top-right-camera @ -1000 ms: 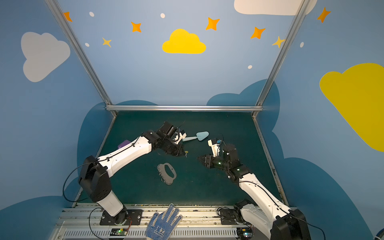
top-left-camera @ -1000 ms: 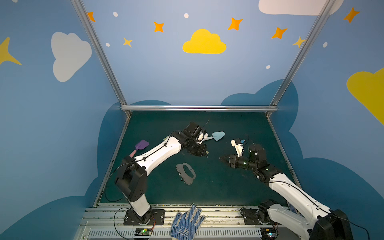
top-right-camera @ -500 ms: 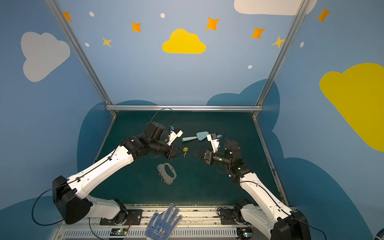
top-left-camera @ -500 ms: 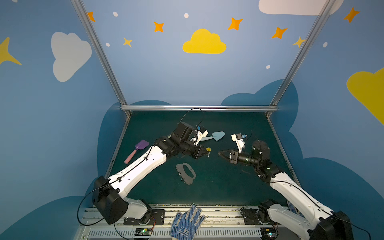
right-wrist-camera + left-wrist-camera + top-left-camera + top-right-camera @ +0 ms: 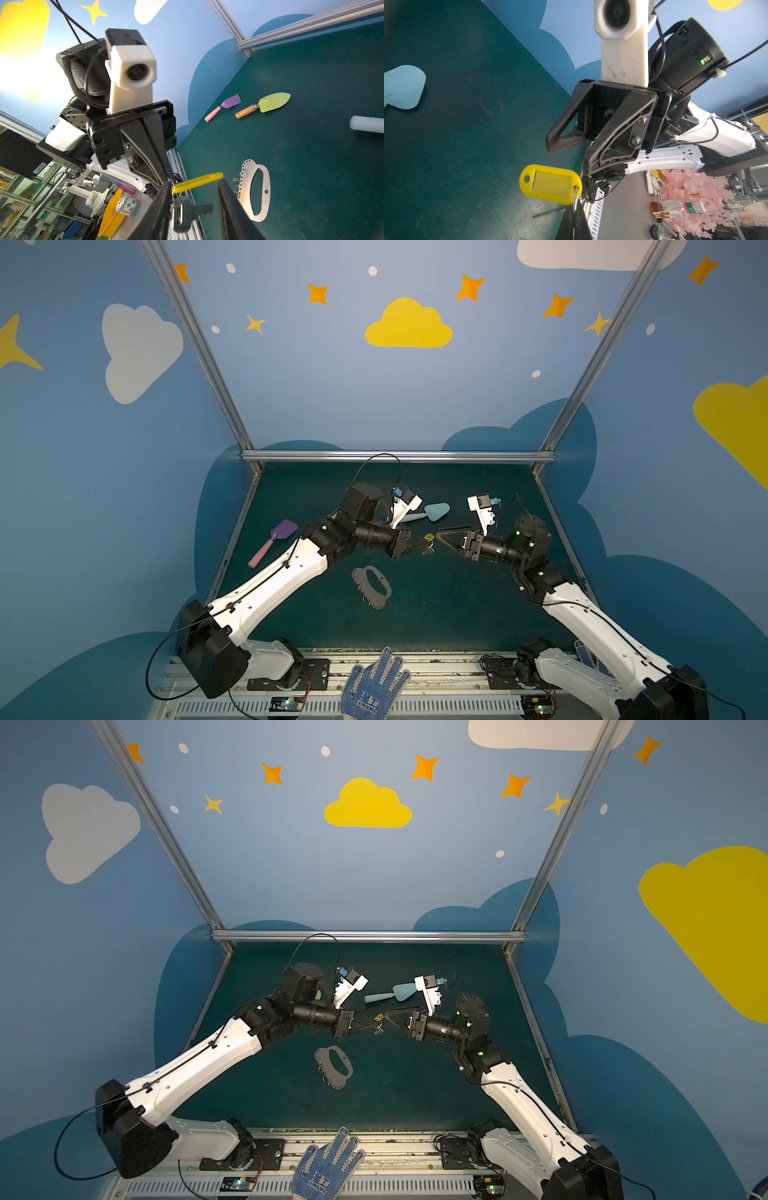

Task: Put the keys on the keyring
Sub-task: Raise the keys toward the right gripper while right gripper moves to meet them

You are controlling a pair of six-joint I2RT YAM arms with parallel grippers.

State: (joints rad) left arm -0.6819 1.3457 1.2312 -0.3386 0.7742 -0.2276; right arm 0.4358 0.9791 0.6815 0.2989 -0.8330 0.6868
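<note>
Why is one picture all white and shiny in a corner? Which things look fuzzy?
Right wrist view: strong glare washes out the yellow wall cloud, and the keys, close to the lens, are blurry, while the keyring looks sharp. Left wrist view: the pale blue shovel at the edge is soft. Both top views: even light, but the frame posts lean outward from the wide lens.

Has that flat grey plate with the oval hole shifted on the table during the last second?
No. The grey keyring plate lies at the same spot and angle, just as far from the light blue shovel.
</note>
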